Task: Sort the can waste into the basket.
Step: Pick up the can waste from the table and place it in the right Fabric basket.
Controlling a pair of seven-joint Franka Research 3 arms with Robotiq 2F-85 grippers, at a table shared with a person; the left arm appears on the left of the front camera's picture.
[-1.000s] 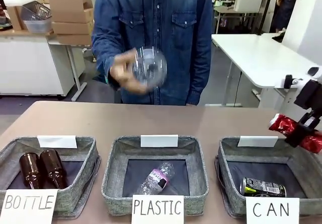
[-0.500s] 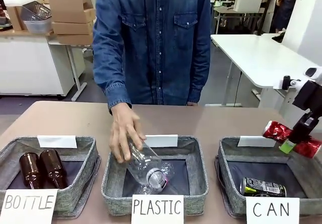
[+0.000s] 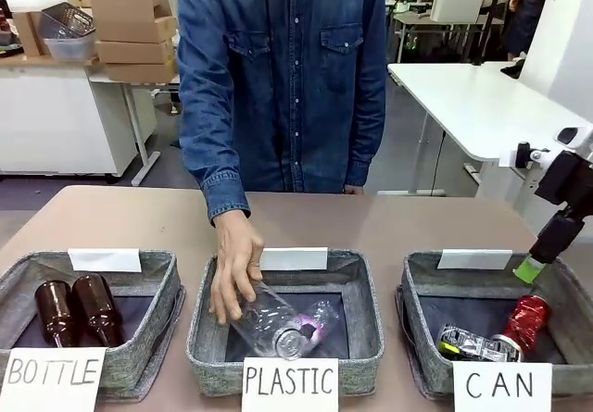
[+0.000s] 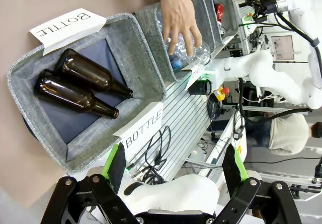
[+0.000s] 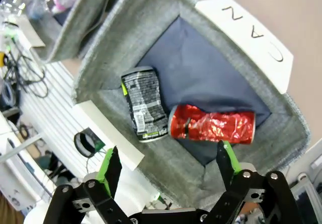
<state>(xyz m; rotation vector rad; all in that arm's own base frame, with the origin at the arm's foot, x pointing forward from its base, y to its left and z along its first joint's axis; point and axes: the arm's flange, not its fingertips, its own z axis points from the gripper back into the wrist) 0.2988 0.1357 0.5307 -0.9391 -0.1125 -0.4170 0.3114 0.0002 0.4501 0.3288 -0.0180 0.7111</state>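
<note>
The red can (image 3: 526,322) lies in the grey basket (image 3: 413,273) marked "CAN", beside the black can (image 3: 468,344) with green-yellow print. My right gripper (image 3: 542,255) hangs above the basket's far right corner, open, with nothing in it. In the right wrist view its green-padded fingers (image 5: 110,164) stand wide over the basket (image 5: 151,22), and the red can (image 5: 214,126) and black can (image 5: 145,103) lie side by side on the dark floor. My left gripper (image 4: 174,164) is open and holds nothing, back from the table's near edge.
The middle basket (image 3: 208,292) marked "PLASTIC" holds clear bottles, and a person's hand (image 3: 233,268) rests on one (image 3: 278,319). The left basket (image 3: 18,273) marked "BOTTLE" holds two brown glass bottles (image 3: 79,310). The person stands at the far edge.
My right gripper opened and the red can fell from it into the CAN basket. The person brought a clear bottle down into the PLASTIC basket.
</note>
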